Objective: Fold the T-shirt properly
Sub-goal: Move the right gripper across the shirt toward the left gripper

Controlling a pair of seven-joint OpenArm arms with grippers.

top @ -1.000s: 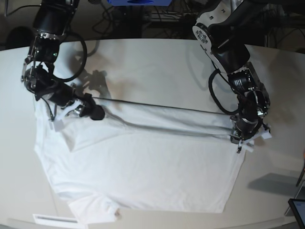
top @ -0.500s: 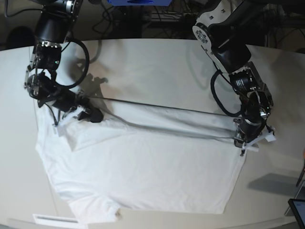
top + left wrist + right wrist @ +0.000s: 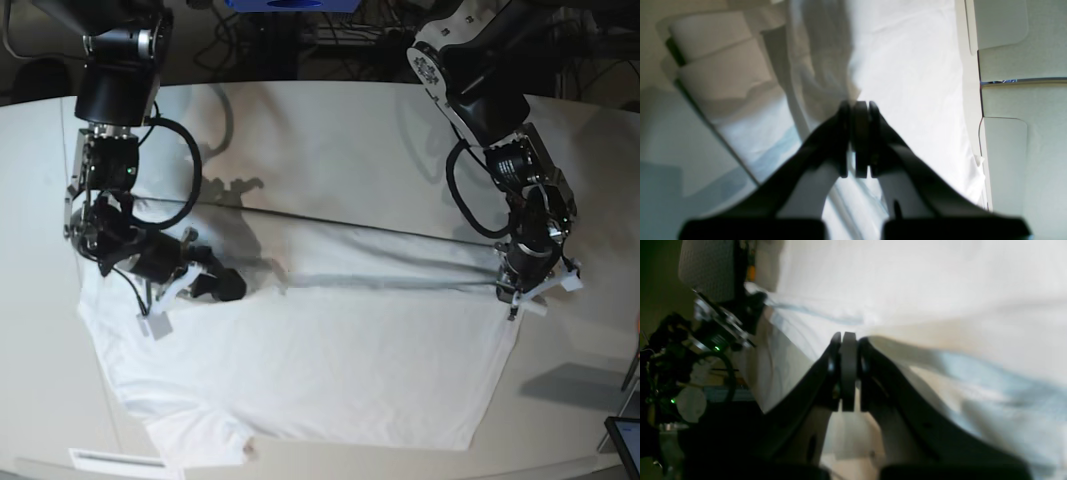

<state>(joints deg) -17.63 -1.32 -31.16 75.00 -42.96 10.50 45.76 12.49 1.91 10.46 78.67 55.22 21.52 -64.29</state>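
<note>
Between both pincers (image 3: 222,287) (image 3: 512,290), T-shirt (image 3: 320,370) stretched.

You are working in a robotics lab, not a home or a shop. The large, smooth white tabletop with a curved far edge (image 3: 330,120) carries a white T-shirt; it serves as a bench for two black, cable-wrapped robot arms (image 3: 495,110) that reach over it from the back. Behind the table the room is dark, and you can see a tangle of loose black cables (image 3: 250,45) and a blue box-shaped device (image 3: 290,5) at the top edge. In the right wrist view, exposed electronics with small green indicator lights (image 3: 717,348) belong to the other arm. A dark screen corner (image 3: 625,440) shows at the lower right of the base view.
</note>
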